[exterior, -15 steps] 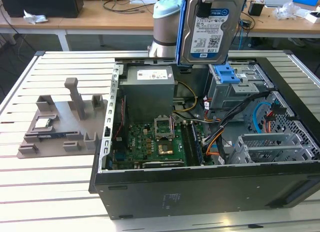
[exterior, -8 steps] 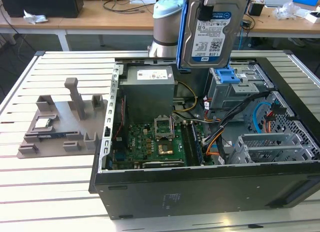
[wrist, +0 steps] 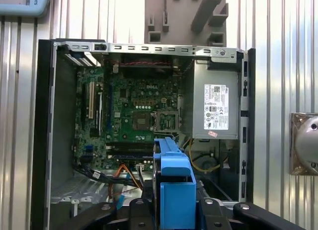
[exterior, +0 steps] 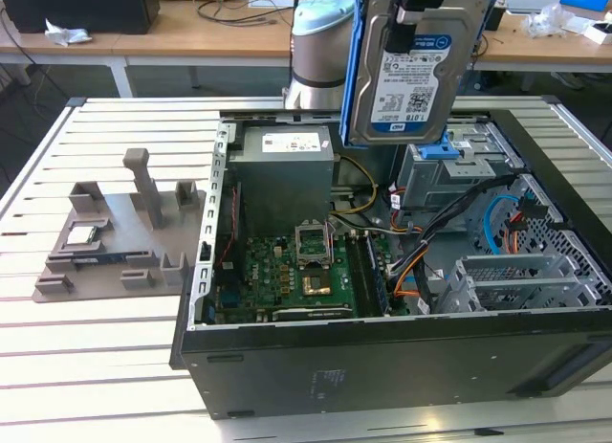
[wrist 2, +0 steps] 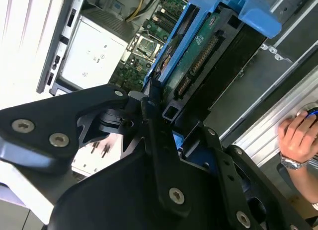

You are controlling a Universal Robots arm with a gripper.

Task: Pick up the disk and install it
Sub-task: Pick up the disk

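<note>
Gripper (exterior: 418,11) clamped shut on the disk's upper edge. Disk (exterior: 402,79) hangs upright beneath it, label outward, blue rails either side. Below the gripper: open computer case (exterior: 382,366), motherboard (exterior: 277,271) exposed, on slatted desk (exterior: 96,366).

At twelve o'clock in the exterior view the hand (exterior: 418,11) clamping the disk (exterior: 406,75) is cut off by the frame, and the disk hides part of the arm's grey column (exterior: 320,51) and the drive cage (exterior: 445,175) behind it. In the second wrist view the hand's black links cover the disk's near end; a person's fingers (wrist 2: 293,133) are cropped at the edge.
</note>
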